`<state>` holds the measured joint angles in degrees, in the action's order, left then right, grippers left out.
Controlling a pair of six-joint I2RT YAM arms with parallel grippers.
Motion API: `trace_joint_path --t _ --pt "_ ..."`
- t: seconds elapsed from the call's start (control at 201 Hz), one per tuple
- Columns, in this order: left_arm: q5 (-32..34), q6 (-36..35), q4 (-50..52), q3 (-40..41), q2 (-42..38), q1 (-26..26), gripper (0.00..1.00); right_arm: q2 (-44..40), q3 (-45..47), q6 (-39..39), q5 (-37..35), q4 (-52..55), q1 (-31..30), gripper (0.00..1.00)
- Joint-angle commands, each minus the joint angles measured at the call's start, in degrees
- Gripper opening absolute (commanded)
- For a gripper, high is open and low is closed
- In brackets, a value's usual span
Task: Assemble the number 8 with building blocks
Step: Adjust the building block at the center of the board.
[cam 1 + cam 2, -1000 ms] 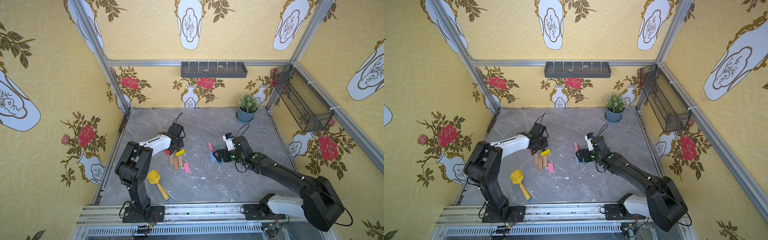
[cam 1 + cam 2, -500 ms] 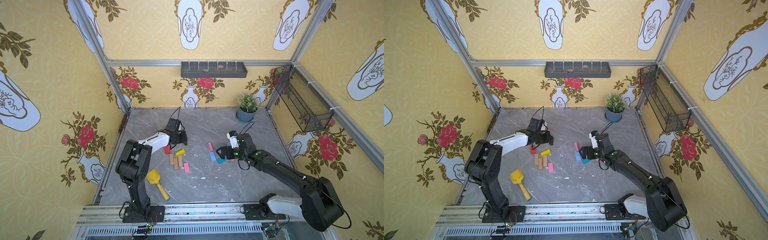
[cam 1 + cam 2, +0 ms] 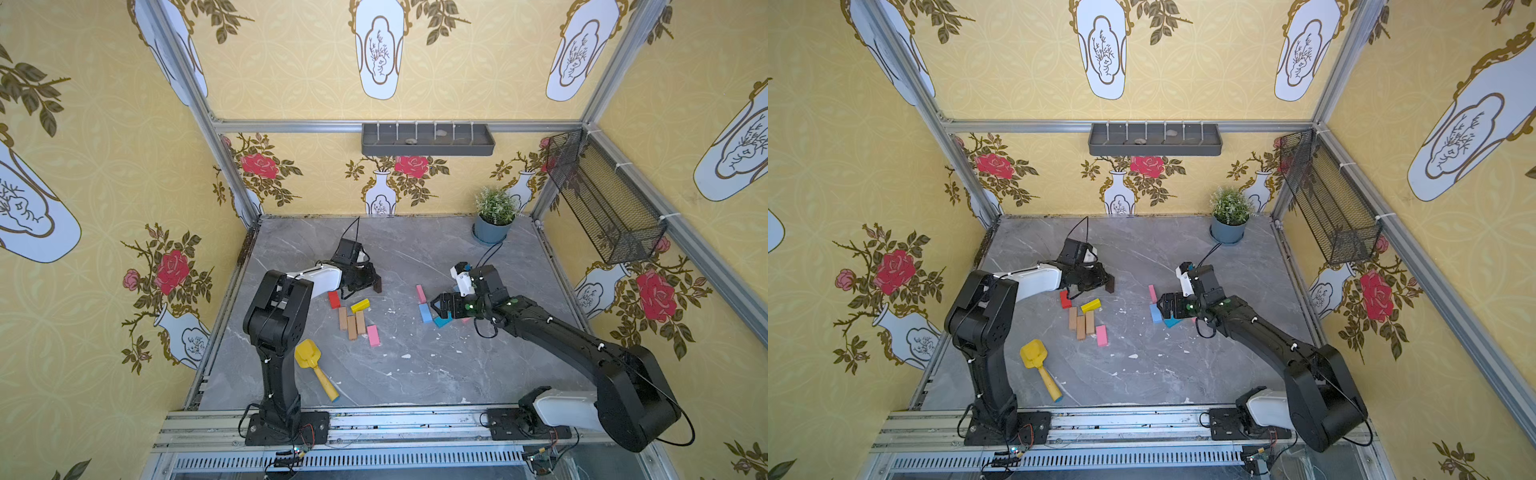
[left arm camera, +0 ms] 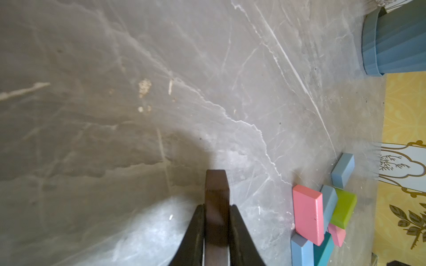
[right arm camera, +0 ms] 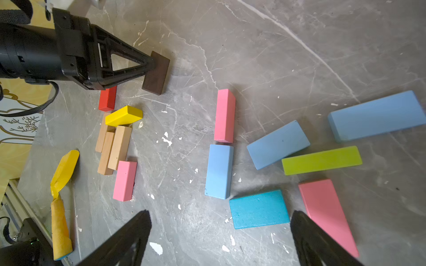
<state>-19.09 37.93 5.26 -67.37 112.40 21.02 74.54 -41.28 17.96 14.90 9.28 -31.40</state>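
My left gripper point(image 3: 374, 284) is shut on a dark brown block point(image 5: 156, 73), held on edge low at the grey table, left of centre; in the left wrist view the block point(image 4: 216, 191) sticks out between the fingers. Near it lie a red block point(image 5: 107, 98), a yellow block point(image 5: 123, 115), three tan blocks point(image 5: 115, 147) and a pink block point(image 5: 125, 180). My right gripper point(image 5: 221, 214) hangs open over the right-hand group, which holds a pink block point(image 5: 224, 115), light blue blocks point(image 5: 219, 171), a teal block point(image 5: 259, 209), a green block point(image 5: 321, 160) and another pink one point(image 5: 327, 211).
A yellow toy shovel point(image 3: 309, 357) lies near the front left, by the left arm's base. A potted plant point(image 3: 494, 220) stands at the back right. A black wire basket point(image 3: 602, 199) hangs on the right wall and a grey shelf point(image 3: 428, 139) on the back wall.
My left gripper has carried the dark brown block away from the red and yellow blocks, toward the table's middle. The right gripper has stayed open and barely shifted.
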Motion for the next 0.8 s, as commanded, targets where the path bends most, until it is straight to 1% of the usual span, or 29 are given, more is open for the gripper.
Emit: trace_joint_path --t 0.0,0.095,0.169,0.274,0.358,0.458,0.543,0.612,0.622,0.647,0.796 --pt "3.20 -0.53 0.17 1.38 -0.37 -1.00 0.33 0.55 -0.47 -0.20 0.73 0.21 0.02 0.98" --pt "5.10 -1.51 0.71 2.06 -1.27 -1.16 0.42 0.77 -0.56 -0.21 0.92 0.28 0.03 0.98" --pt "5.81 -2.62 1.31 2.24 -2.60 -1.23 0.46 0.72 -0.71 -0.27 0.92 0.26 0.07 0.98" --pt "5.74 -3.28 -0.32 3.75 -6.81 -1.09 0.55 0.64 -0.85 -0.34 0.97 0.23 0.01 0.98" --pt "5.66 -6.17 -1.34 4.41 -10.22 -0.25 0.61 0.49 -1.10 -0.29 1.10 0.20 -0.06 0.98" --pt "7.11 -12.26 3.14 1.69 -10.98 1.64 0.68 0.26 -1.44 -0.38 1.02 0.62 -0.07 0.98" --pt "8.01 -19.24 10.92 -3.02 -9.03 3.55 0.76 -0.16 -1.37 -0.45 0.88 0.96 -0.07 0.98" --pt "7.56 -24.94 16.62 -6.71 -6.98 3.68 0.81 -0.77 -1.18 -0.77 0.76 1.39 0.01 0.97" --pt "7.44 -25.68 17.22 -7.07 -6.72 5.04 0.81 -0.80 -1.11 -0.78 0.75 1.50 0.02 0.97" --pt "7.45 -27.56 18.46 -7.90 -6.23 5.78 0.84 -1.10 -1.00 -0.95 0.73 1.67 0.00 0.97" --pt "8.17 -35.64 24.89 -11.93 -3.44 6.40 0.92 -2.96 -0.27 -1.24 0.57 2.97 0.24 0.98"
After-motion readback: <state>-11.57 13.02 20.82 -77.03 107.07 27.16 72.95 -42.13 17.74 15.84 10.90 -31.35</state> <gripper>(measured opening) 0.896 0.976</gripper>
